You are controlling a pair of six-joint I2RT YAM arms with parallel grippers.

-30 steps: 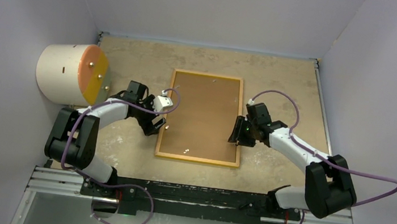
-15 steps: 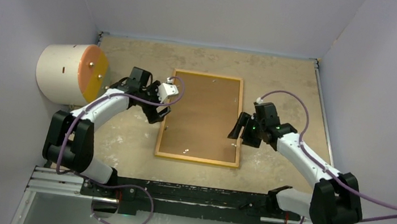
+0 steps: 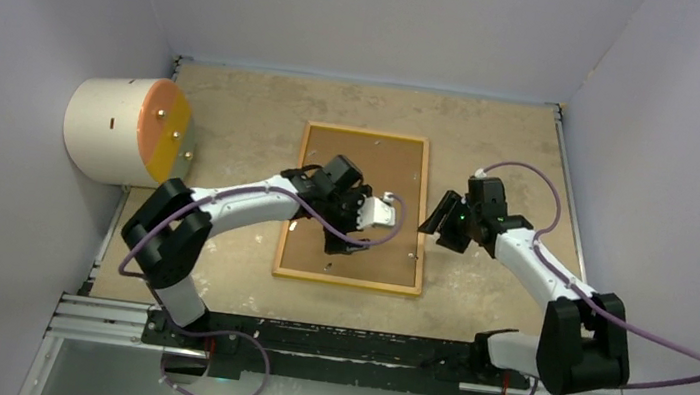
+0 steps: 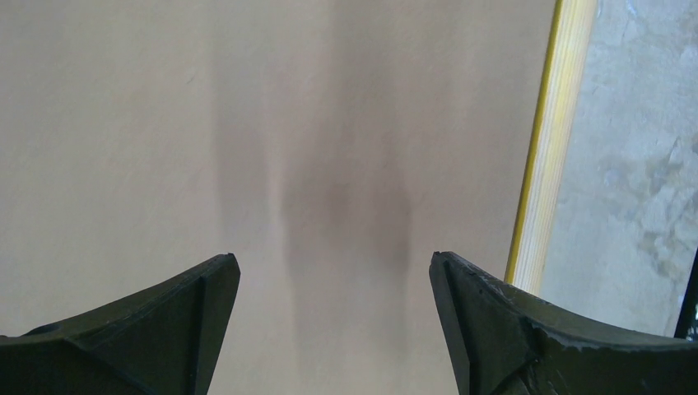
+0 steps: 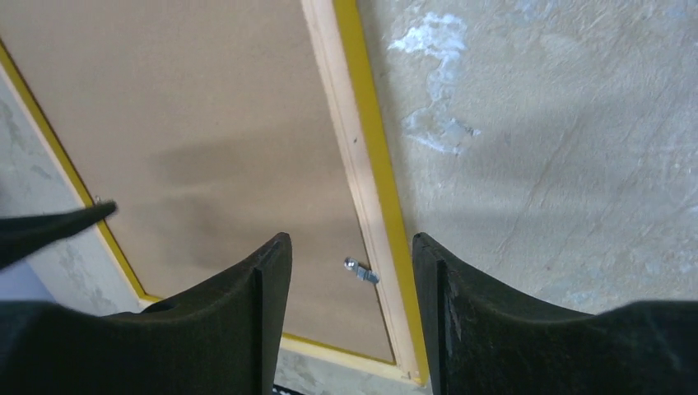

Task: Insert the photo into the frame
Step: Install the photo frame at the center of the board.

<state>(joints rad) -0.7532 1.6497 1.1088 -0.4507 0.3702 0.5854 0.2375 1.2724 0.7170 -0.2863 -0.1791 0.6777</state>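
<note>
Your left gripper [image 4: 333, 263] hangs wide open over the backing board [image 4: 165, 123], and your right gripper [image 5: 350, 243] is parted above the rail of the frame [image 5: 366, 164], which lies face down mid-table. Can't see the photo. I'd press the board flat, then nudge that metal tab [image 5: 360, 270].

Left gripper [image 4: 333, 259], jaws apart, over backing board [image 4: 165, 123]

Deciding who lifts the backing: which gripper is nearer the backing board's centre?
Left. The left gripper hovers over the backing board, inside the frame. The right gripper hangs above the frame's right rail, at the board's edge.
</note>
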